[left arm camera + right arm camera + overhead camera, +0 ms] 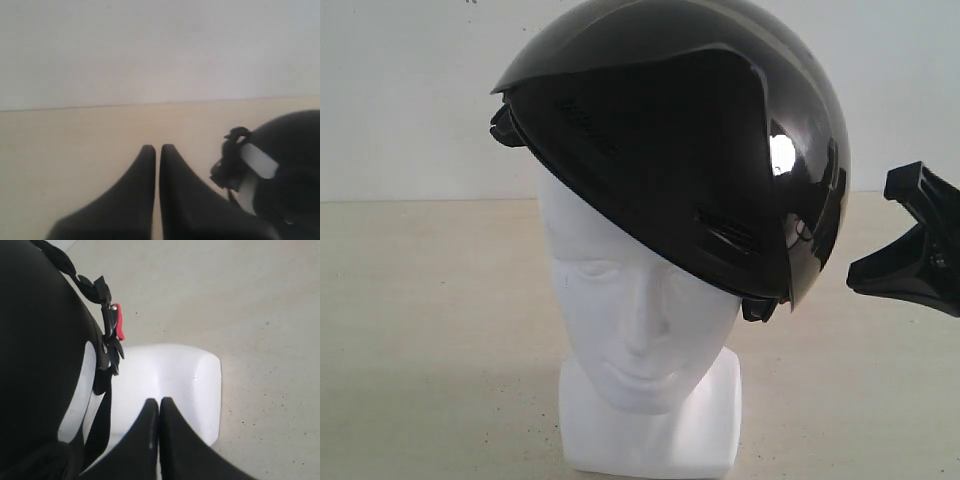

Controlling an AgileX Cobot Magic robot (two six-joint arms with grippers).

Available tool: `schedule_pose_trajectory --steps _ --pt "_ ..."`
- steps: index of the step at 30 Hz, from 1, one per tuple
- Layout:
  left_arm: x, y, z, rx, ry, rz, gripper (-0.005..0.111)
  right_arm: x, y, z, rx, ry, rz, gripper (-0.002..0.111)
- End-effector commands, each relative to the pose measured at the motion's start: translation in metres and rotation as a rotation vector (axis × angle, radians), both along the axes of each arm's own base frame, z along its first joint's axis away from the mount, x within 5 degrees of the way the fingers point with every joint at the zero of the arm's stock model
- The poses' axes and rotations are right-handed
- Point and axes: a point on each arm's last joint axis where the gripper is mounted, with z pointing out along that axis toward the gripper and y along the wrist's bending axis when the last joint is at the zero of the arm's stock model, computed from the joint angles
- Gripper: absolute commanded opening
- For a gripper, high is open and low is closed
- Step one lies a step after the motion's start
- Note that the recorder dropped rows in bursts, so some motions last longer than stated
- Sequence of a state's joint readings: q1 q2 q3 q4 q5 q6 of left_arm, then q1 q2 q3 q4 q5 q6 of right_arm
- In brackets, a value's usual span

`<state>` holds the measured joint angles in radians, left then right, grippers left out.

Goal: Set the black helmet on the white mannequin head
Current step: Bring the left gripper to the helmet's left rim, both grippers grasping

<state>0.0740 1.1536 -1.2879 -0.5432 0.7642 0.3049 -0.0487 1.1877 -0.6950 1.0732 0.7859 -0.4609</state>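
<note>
The black helmet point(680, 150) sits tilted on the white mannequin head point(640, 310), low on the right of the exterior view, with the face uncovered below its rim. My right gripper point(905, 262) hangs just right of the helmet, apart from it. In the right wrist view that gripper point(159, 401) is shut and holds nothing, above the head's blocky neck base point(175, 375), beside the helmet point(40, 340) and its strap with a red buckle point(119, 322). My left gripper point(158, 147) is shut on nothing over the table, with the helmet point(295, 165) off to one side.
The mannequin stands on a beige tabletop point(420, 300) in front of a plain white wall point(400, 90). The left arm does not show in the exterior view. Nothing else lies on the table.
</note>
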Motion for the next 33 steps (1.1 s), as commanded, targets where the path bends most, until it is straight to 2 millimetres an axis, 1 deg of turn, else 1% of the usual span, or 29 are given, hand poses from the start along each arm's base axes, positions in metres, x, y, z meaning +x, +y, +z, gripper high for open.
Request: schedule_pose_trajectory --steps 1,5,9,10,11,12,13,15,21,23,24,26,29,33 --pt "0.020 -0.017 0.007 -0.093 -0.035 -0.201 0.004 -0.002 0.001 -0.002 0.001 0.003 0.020 0.000" --pt "0.046 -0.027 0.010 -0.174 0.028 -0.345 0.004 -0.002 0.001 -0.002 0.001 0.003 0.020 0.000" --pt "0.062 -0.033 0.011 -0.251 0.099 -0.437 0.004 -0.002 0.001 -0.002 -0.001 0.003 0.024 0.000" --pt "0.066 -0.035 0.009 -0.265 0.118 -0.457 0.004 -0.002 0.001 -0.002 -0.004 0.003 0.024 0.000" --pt "0.073 -0.035 0.002 -0.275 0.150 -0.472 0.004 -0.001 0.000 -0.002 -0.006 -0.001 0.018 0.000" --pt "0.076 -0.035 -0.002 -0.274 0.173 -0.482 0.004 -0.001 0.000 -0.002 -0.006 0.000 0.015 0.000" --pt "0.079 -0.036 -0.012 -0.273 0.227 -0.511 0.004 -0.001 0.000 -0.002 -0.004 0.000 0.014 0.000" --pt "0.085 -0.036 -0.020 -0.275 0.263 -0.527 0.004 -0.002 0.001 -0.002 0.000 0.003 0.020 0.000" --pt "0.093 -0.037 -0.029 -0.292 0.288 -0.528 0.004 -0.001 0.002 0.000 0.035 0.005 0.002 0.000" --pt "0.094 -0.045 -0.033 -0.282 0.305 -0.551 0.004 0.001 0.003 0.002 0.077 0.000 -0.022 0.000" --pt "0.094 -0.055 -0.035 -0.282 0.315 -0.580 0.004 0.002 0.003 0.004 0.095 -0.004 -0.036 0.000" --pt "0.093 -0.066 -0.038 -0.247 0.322 -0.616 0.004 0.003 0.003 0.005 0.115 -0.008 -0.053 0.000" --pt "0.093 -0.067 -0.041 -0.209 0.333 -0.617 0.004 0.002 0.005 0.007 0.154 -0.001 -0.040 0.000" --pt "0.093 -0.067 -0.041 -0.214 0.337 -0.612 0.004 0.002 0.009 0.012 0.228 -0.011 -0.035 0.000"
